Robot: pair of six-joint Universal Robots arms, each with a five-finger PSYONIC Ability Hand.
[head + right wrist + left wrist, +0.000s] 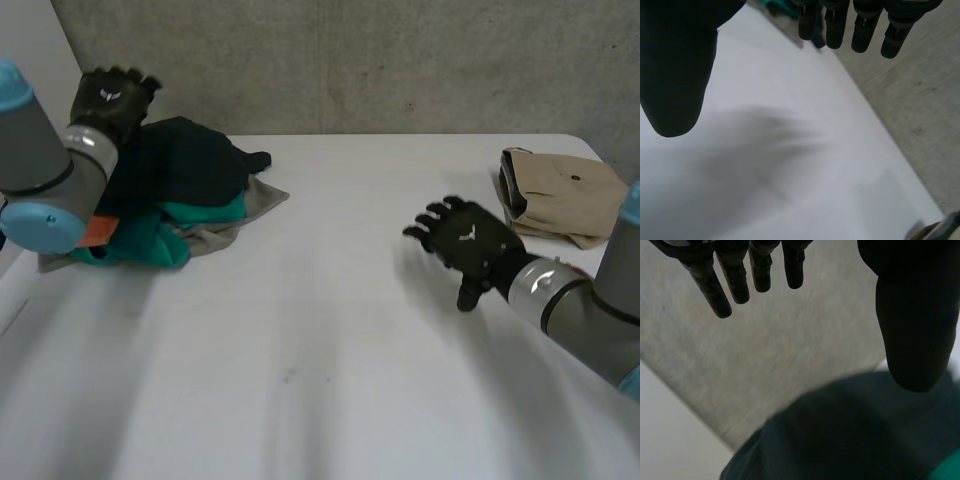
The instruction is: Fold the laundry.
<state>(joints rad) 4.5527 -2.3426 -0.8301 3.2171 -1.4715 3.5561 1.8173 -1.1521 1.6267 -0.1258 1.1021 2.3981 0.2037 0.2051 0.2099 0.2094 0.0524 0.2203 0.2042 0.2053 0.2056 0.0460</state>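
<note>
A heap of laundry lies at the table's far left: a dark navy garment (185,160) on top, teal cloth (150,240) and a grey piece (250,205) below, a bit of orange (97,232) at the side. My left hand (110,100) hovers above the heap's back edge, open, fingers (732,277) straight, with the navy garment (850,435) under its palm. My right hand (470,240) hangs open over the bare table at the right, holding nothing; its fingers (865,25) are spread. A folded tan garment (560,195) rests at the far right.
The white table (300,330) stretches wide between the heap and the tan garment. A grey wall (380,60) runs behind the table's far edge. The table's left edge (15,310) lies close under my left arm.
</note>
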